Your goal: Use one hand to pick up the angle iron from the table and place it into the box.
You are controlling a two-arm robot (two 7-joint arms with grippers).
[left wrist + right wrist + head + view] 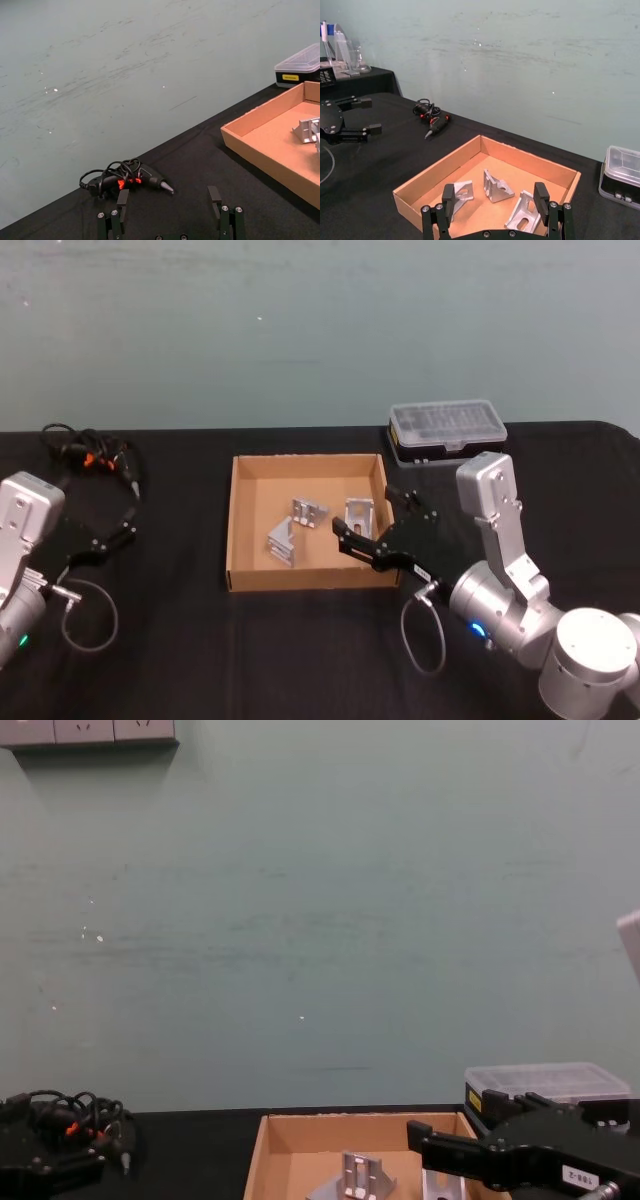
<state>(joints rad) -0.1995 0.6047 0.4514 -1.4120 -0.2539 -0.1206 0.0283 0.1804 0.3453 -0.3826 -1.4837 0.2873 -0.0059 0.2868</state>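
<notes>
The tan cardboard box (232, 530) sits mid-table on the black table (180, 640). Three silver angle irons lie on its floor: one at the back (309, 510), one toward the right wall (359, 512) and one at the front left (282, 542). My right gripper (370, 515) hovers over the box's right wall, open and holding nothing. In the right wrist view its fingers (448, 194) stand wide apart above the angle irons (496, 186). My left gripper (118, 525) rests open at the table's left side, well away from the box (260, 145).
A black plastic case with a clear lid (445, 432) stands behind the box's right corner. A hot glue gun with a coiled cable (92, 455) lies at the back left, just beyond the left gripper. A green wall rises behind the table.
</notes>
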